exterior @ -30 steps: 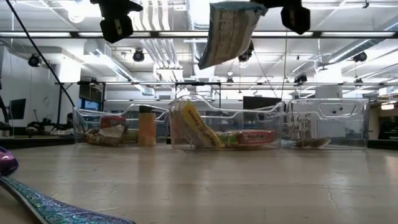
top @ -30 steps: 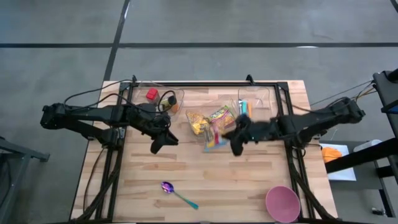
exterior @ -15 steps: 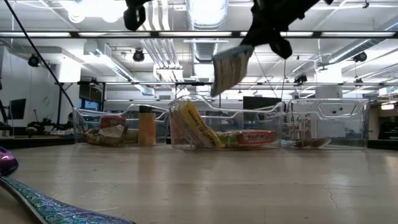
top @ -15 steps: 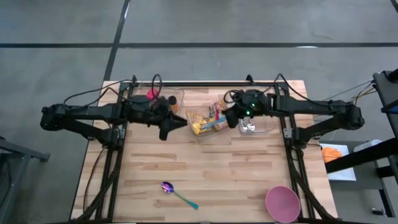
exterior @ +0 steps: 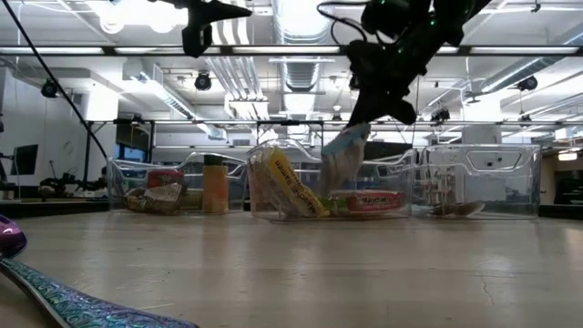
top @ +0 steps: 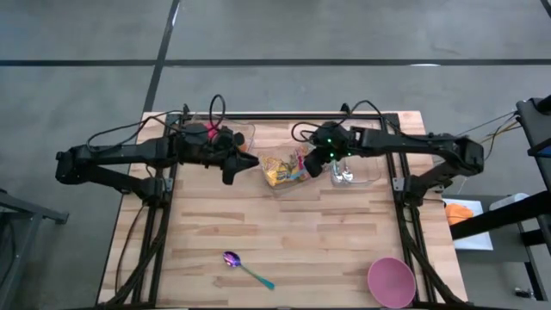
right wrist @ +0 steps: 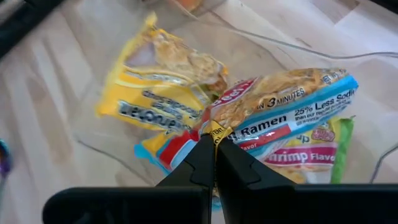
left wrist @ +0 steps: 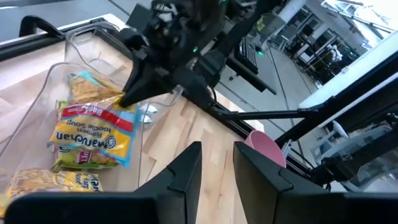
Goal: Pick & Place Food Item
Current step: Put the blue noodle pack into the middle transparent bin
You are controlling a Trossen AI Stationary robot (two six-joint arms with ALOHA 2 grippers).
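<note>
Two dark arms reach toward the upper middle of the high view, over a row of clear bins at the far edge of the wooden tabletop [top: 293, 232]. The right gripper [top: 312, 164] is pinched tight on the edge of a ramen packet [right wrist: 273, 118], which hangs from it over the middle bin [top: 274, 182]; in the low view the packet [exterior: 342, 164] dangles tilted, its lower end down among the bin's contents. That bin also holds a yellow noodle packet [right wrist: 165, 93] and other packets lying flat.

The left gripper [top: 230, 171] sits just left of the middle bin, near the left bin [top: 247, 132], which contains a red item [top: 210, 130]. Its fingers [left wrist: 180, 180] stand slightly apart with nothing between them. The right bin [top: 372, 176] in the upper right of the tabletop holds a few small things too unclear to name.

Near the bottom of the high view, a purple spoon [top: 245, 268] with a teal handle lies on the tabletop, and a pink bowl [top: 392, 282] stands at the lower right corner, well apart from both grippers.
</note>
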